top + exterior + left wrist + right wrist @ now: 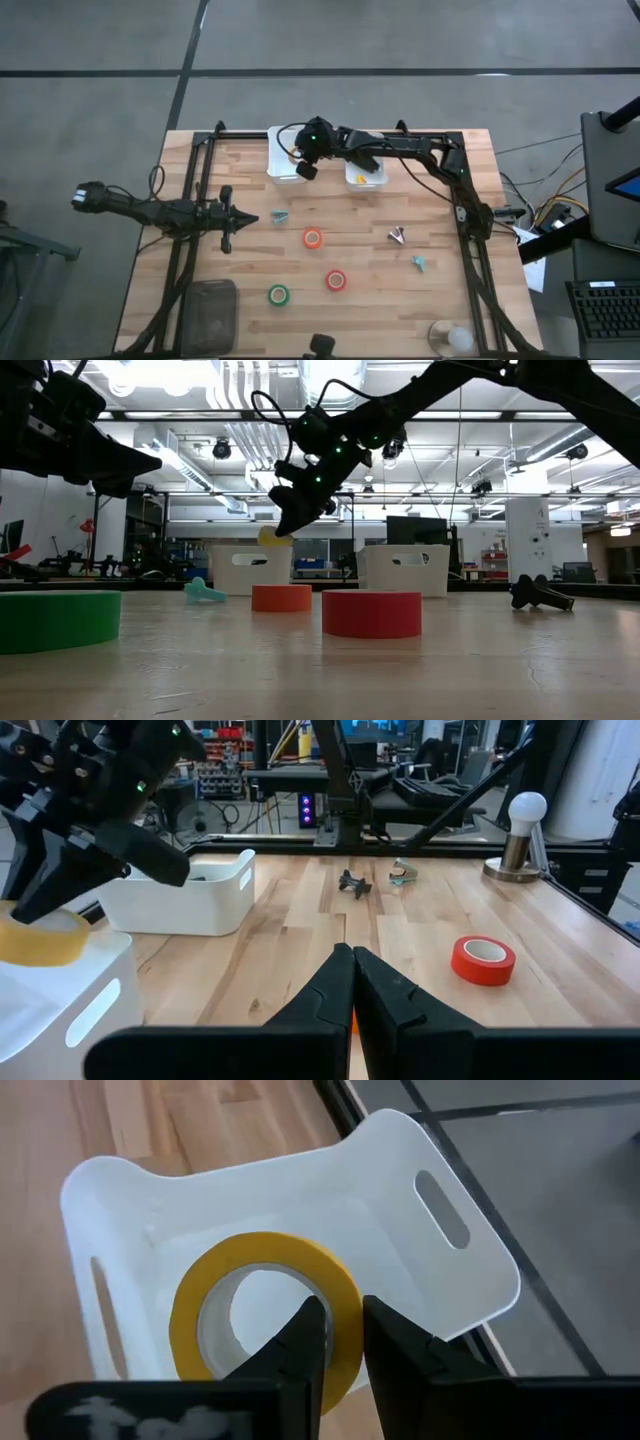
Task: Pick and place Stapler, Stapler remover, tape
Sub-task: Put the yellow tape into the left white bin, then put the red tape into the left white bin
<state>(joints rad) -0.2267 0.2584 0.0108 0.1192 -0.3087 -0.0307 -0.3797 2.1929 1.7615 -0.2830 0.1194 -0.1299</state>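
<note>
My right gripper (343,1308) hangs over the left white bin (420,1295) at the table's far side and is shut on the yellow tape roll (255,1250), which also shows in the low view (272,537). Three other rolls lie flat on the table: orange-red (313,238), red with green (336,281) and green (278,295). A teal staple remover (279,216), a grey one (397,236) and another teal one (419,264) rest on the wood. My left gripper (240,218) waits shut at the table's left. I see no black stapler. My right gripper holds the yellow tape roll by its wall (345,1292), with one finger (305,1335) inside the ring's hole and the other (390,1340) outside. The fingers come from above, slanting down. The roll hangs tilted below them, lifted clear above the bin's opening.
A second white bin (365,172) stands right of the first, with a small yellow bit inside. A dark grey container (212,310) sits at the near left corner. A small lamp with a round bulb (455,338) stands near the near right edge. Bare wood lies between the rolls.
</note>
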